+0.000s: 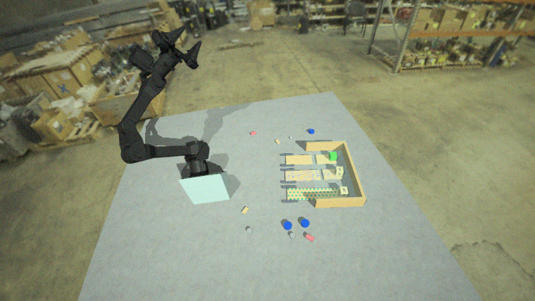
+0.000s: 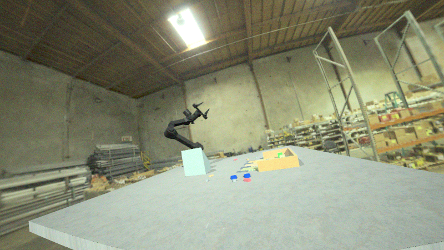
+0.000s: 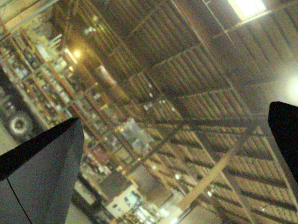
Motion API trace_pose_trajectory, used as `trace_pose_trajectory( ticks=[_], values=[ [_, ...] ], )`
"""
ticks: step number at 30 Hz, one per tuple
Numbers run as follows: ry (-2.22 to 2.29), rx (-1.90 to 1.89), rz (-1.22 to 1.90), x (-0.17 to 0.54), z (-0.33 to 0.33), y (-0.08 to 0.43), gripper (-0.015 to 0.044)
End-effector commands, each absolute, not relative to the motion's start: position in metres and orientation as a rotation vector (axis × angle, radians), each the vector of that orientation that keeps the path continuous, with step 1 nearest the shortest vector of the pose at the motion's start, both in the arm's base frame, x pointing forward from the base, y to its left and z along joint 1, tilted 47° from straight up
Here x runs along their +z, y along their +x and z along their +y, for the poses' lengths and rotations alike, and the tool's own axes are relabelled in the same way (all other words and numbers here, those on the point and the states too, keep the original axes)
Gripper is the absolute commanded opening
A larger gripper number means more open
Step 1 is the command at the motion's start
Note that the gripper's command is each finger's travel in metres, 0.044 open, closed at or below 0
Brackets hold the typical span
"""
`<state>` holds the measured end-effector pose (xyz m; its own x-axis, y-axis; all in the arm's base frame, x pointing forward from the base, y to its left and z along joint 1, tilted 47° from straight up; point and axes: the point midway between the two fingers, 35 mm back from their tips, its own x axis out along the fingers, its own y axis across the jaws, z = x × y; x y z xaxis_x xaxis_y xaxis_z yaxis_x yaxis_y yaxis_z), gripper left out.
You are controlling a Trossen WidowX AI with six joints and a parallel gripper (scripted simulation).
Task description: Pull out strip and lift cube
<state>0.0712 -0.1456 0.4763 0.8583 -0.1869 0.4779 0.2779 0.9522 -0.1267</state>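
Spanning a warehouse floor, grey table (image 1: 156,243) bears tray (image 1: 357,176).

An open tray (image 1: 355,176) sits on the table (image 1: 374,254), well apart from the arm's base block (image 1: 204,188). Three strips (image 1: 304,193) lie side by side, reaching out of the tray's open side toward the block. Small loose pieces (image 1: 287,225) lie scattered on either side.

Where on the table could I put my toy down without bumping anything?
The near end of the table, this side of the blue caps and pink block, looks bare. So does the strip beyond the wooden tray. It is crowded around the tray and the pale green block.
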Motion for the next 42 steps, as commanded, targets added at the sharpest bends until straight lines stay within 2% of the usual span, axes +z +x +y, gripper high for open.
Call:
trace_pose_trajectory(
  ticks=[1, 9, 15, 20, 31, 37, 42],
  values=[
    [-0.199, -0.246, -0.485, 0.478, -0.143, 0.071, 0.04],
    [-0.383, -0.185, -0.588, 0.505, -0.034, 0.101, 0.04],
    [-0.479, -0.056, -0.535, 0.481, 0.036, 0.166, 0.04],
    [-0.49, 0.065, -0.398, 0.433, 0.066, 0.232, 0.04],
    [-0.279, 0.258, 0.026, 0.292, 0.047, 0.337, 0.04],
    [0.038, 0.314, 0.303, 0.2, 0.009, 0.357, 0.04],
    [0.379, 0.346, 0.492, 0.129, -0.022, 0.349, 0.04]
  ],
)
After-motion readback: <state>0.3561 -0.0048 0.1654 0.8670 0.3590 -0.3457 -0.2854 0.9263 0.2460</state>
